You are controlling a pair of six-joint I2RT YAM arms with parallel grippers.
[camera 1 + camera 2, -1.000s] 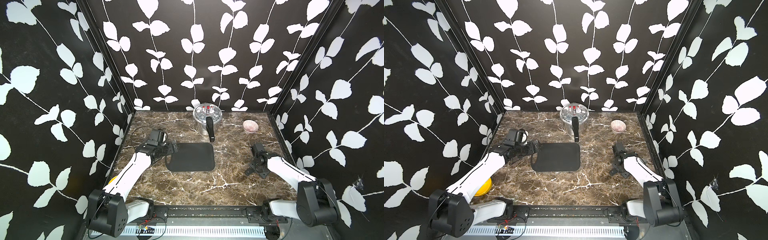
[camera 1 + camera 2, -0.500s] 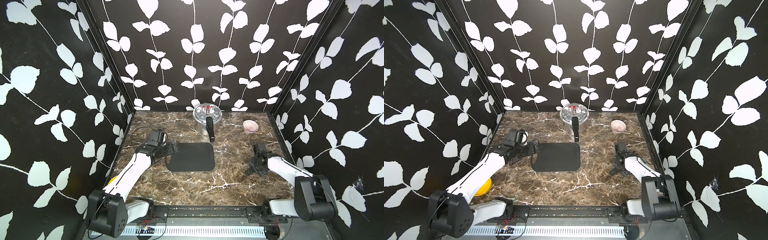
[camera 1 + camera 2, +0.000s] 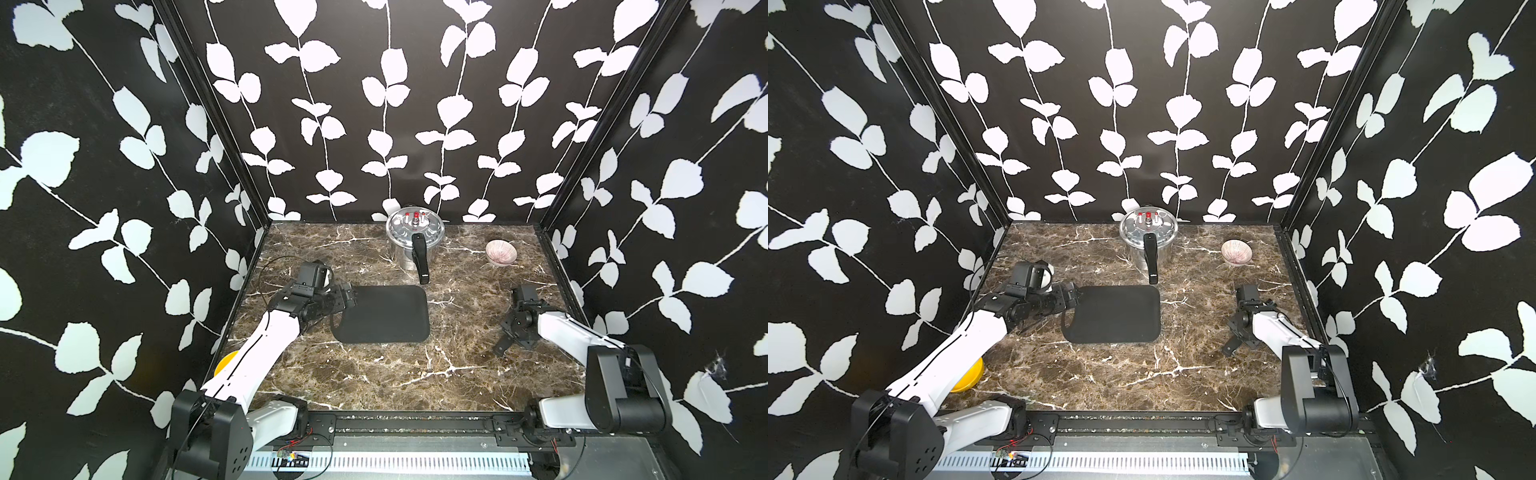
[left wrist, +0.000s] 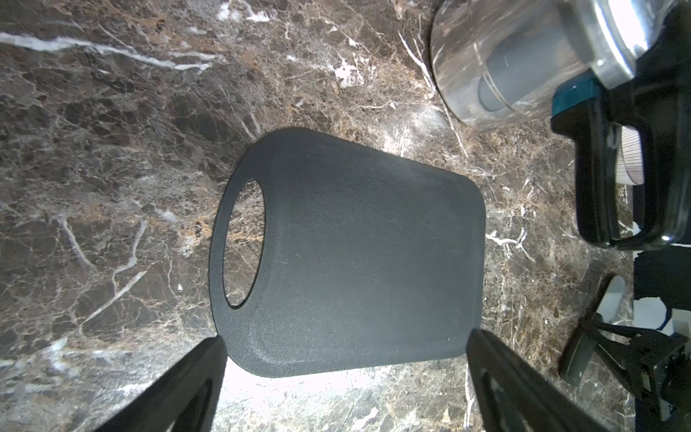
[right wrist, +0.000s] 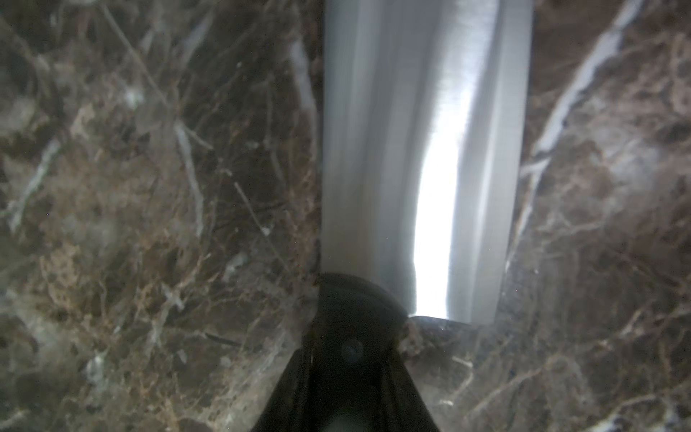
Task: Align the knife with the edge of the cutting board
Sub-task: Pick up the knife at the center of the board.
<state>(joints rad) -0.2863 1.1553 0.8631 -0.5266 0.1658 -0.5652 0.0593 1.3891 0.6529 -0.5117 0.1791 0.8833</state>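
The black cutting board (image 3: 384,313) (image 3: 1115,313) lies flat mid-table, its oval hole toward the left arm. My left gripper (image 3: 349,297) (image 4: 346,342) hovers open at the board's (image 4: 355,243) holed end, one finger on each side of its corner, holding nothing. At the right of the table my right gripper (image 3: 513,334) (image 5: 349,355) is shut on the knife's black handle. The knife's silver blade (image 5: 411,149) stretches ahead of the jaws over the marble. In both top views the knife (image 3: 502,348) (image 3: 1231,346) shows only as a dark bar past the gripper, far from the board.
A steel pot (image 3: 415,237) stands at the back centre, its long black handle (image 3: 420,259) reaching toward the board's far right corner. A pink bowl (image 3: 501,252) sits at the back right. A yellow object (image 3: 224,361) lies under the left arm. Walls enclose three sides.
My right gripper's jaws have closed on the knife handle, and its arm has shifted slightly. The left arm has also shifted slightly; the board has not moved.
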